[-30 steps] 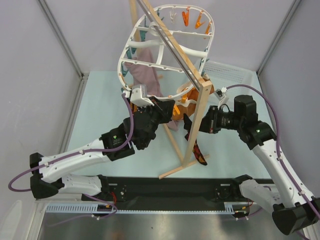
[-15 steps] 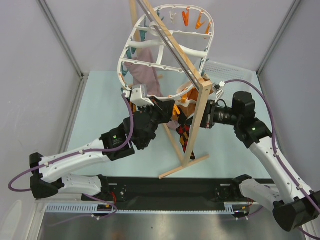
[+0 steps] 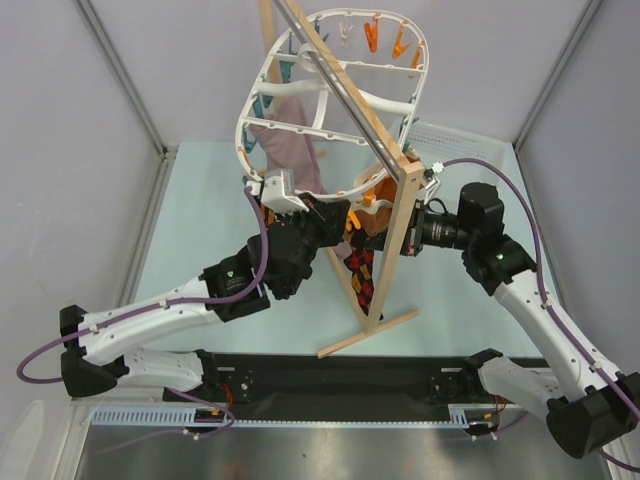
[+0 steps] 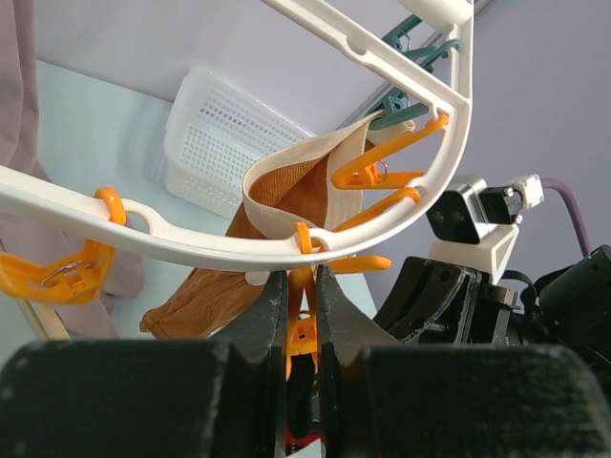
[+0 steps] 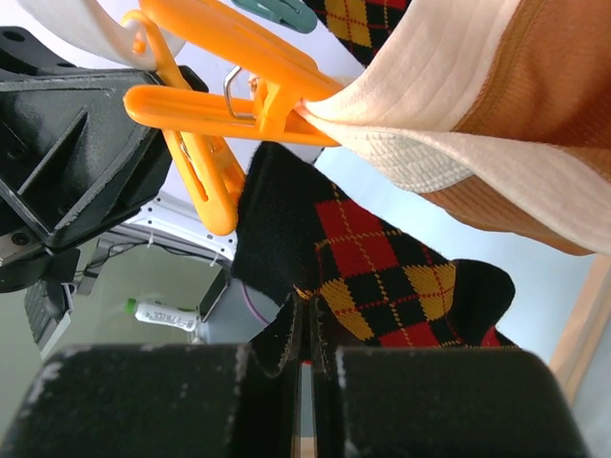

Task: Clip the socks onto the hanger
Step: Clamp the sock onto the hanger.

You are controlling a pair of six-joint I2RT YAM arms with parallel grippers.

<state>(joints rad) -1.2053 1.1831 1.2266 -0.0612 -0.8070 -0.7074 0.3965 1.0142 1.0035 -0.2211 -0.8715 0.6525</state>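
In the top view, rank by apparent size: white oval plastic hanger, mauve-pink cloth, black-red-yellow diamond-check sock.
Largest: white oval plastic hanger, and it hangs nearest the camera.
Middle: mauve-pink cloth.
Smallest: black-red-yellow diamond-check sock, partly hidden by the wooden stand.

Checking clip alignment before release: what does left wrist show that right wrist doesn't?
Only left wrist: a long sweep of the hanger rim, the mesh basket, the mauve cloth, and the left gripper squeezing an orange clip. Only right wrist: the checked sock, clear to see, pinched in the right gripper next to orange clips. Both: the cream-cuffed orange garment clipped up, and a teal clip.
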